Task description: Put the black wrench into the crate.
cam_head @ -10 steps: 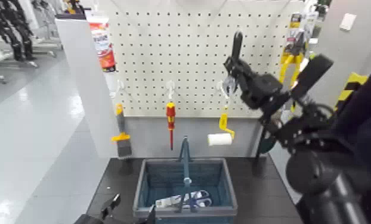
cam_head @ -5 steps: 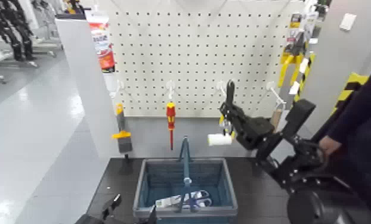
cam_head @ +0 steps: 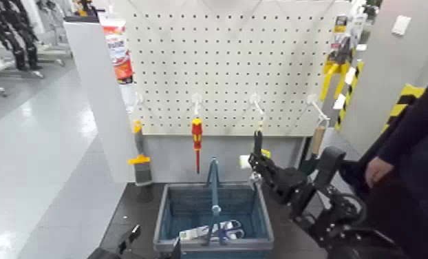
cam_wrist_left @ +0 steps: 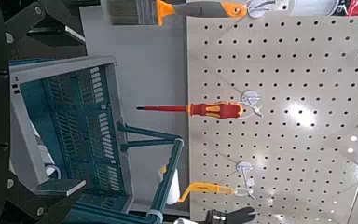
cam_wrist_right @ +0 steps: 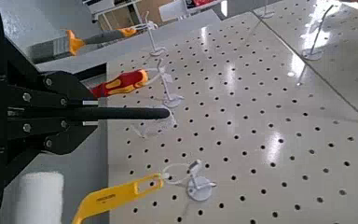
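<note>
While the right pincer [cam_head: 257,162] grasps the black wrench [cam_head: 258,142], centre right | crate [cam_head: 163,215]: lower centre | left pincer [cam_head: 154,241]: lower left, released

We are facing an off-white pegboard [cam_head: 223,62] that is standing above a plain grey panel [cam_head: 165,155], with a pale partition [cam_head: 100,96] rising beside it at the left. A dark tabletop [cam_head: 299,231] is spreading below. Farther left, the glossy grey floor [cam_head: 38,158] is reflecting light, and metal-legged equipment [cam_head: 48,48] is standing in the background. At the right, a grey wall [cam_head: 392,58] is carrying a small white plate [cam_head: 401,25], while yellow-and-black striping [cam_head: 404,103] is showing lower down.
</note>
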`<control>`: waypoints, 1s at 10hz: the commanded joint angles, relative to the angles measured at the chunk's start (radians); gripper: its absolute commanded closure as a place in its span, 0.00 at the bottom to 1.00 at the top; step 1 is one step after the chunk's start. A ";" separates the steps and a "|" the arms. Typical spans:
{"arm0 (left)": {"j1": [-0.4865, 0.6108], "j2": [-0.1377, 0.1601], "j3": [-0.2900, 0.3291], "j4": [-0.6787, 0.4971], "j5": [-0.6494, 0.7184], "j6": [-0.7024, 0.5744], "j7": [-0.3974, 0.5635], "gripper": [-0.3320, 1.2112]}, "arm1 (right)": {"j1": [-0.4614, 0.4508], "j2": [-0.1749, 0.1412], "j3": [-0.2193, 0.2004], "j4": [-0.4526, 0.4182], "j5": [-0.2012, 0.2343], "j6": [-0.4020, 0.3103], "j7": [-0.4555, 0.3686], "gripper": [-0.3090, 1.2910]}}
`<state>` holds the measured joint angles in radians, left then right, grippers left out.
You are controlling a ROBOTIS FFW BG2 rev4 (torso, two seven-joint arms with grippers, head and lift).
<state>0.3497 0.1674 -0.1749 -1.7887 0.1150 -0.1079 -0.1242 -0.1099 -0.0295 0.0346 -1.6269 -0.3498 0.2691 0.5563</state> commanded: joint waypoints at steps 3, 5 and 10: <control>0.000 0.001 -0.002 0.000 0.000 0.001 0.000 0.35 | 0.027 0.000 0.016 0.065 0.014 0.018 0.011 0.91; 0.000 0.001 0.002 0.000 0.000 0.001 0.000 0.35 | 0.032 0.000 0.022 0.087 0.028 0.030 0.013 0.91; 0.000 0.001 0.005 0.000 0.002 0.002 0.000 0.35 | 0.032 0.000 0.031 0.157 0.038 0.027 0.022 0.91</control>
<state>0.3497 0.1687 -0.1702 -1.7886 0.1166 -0.1067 -0.1242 -0.0767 -0.0304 0.0655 -1.4775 -0.3117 0.2995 0.5794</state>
